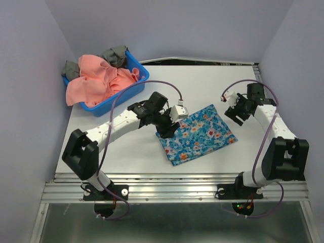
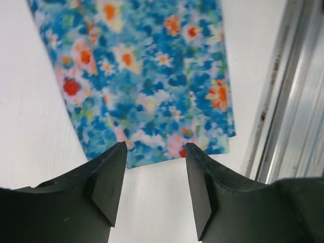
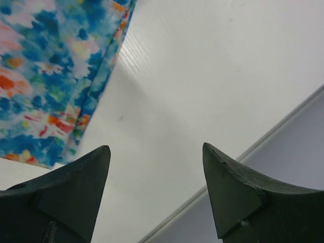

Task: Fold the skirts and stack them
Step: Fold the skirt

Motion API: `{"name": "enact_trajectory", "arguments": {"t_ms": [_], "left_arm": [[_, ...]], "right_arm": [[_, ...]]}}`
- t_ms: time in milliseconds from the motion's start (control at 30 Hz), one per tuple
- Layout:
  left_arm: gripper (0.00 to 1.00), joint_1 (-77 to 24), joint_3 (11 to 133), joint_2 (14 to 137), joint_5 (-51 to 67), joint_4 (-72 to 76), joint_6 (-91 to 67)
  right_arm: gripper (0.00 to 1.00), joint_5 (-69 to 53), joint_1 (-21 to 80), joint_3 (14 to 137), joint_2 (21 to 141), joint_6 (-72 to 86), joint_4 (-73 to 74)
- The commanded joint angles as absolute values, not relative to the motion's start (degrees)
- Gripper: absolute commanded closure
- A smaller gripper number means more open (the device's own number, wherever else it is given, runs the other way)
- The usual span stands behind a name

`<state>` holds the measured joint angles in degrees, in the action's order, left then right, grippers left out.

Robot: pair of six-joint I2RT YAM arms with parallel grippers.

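Folded flowered skirt (image 1: 200, 134) lying flat and askew at the middle of the table (image 1: 126, 152), somewhat toward its right edge. The left claw (image 1: 167, 129) hangs at the skirt's left border, fingers apart and holding nothing. In the left wrist view the skirt's hem lies just beyond the fingertips, not between them. The right claw (image 1: 234, 114) sits just off the skirt's far right corner, likewise apart and empty.

The pink skirt (image 1: 101, 81) is heaped in the blue basket (image 1: 142, 68) at the far left corner, among grey cloths (image 1: 115, 54). The first fold appears finished, so handling the flowered skirt further with both claws is judged the next step.

To do it well, bring both claws to the flowered skirt so no layer is dragged open. Afterwards, take the pink skirt alone by one edge, clear of the grey pieces, and spread it on the bare left half.

The tabletop is white and smooth, with a metal rail (image 1: 177, 182) along its near edge and pale lavender walls (image 1: 30, 61) on three sides.
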<state>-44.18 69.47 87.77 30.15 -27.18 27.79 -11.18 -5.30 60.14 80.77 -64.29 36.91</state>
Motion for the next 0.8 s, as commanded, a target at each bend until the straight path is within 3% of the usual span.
{"name": "enact_trajectory", "arguments": {"t_ms": [0, 200, 467, 667, 767], "left_arm": [[0.39, -43.07, 70.31, 92.10, 27.07, -23.38, 22.33], [0.42, -43.15, 71.02, 98.08, 26.64, -21.36, 20.22], [0.43, -45.52, 66.53, 94.05, 29.62, -21.88, 26.89], [0.42, -54.39, 65.83, 93.43, 21.90, -21.10, 28.04], [0.44, -56.16, 66.35, 94.21, 19.87, -19.87, 27.60]], "right_arm": [[0.23, -17.91, -5.62, 68.88, 87.68, -49.32, 49.89], [0.24, -22.59, -5.62, 77.16, 102.01, -39.82, 60.20], [0.28, -21.88, -5.62, 75.76, 108.89, -36.04, 57.83], [0.32, -23.99, -5.62, 75.15, 110.65, -33.49, 58.27], [0.39, -25.13, -5.62, 74.36, 111.27, -31.56, 58.62]]}}
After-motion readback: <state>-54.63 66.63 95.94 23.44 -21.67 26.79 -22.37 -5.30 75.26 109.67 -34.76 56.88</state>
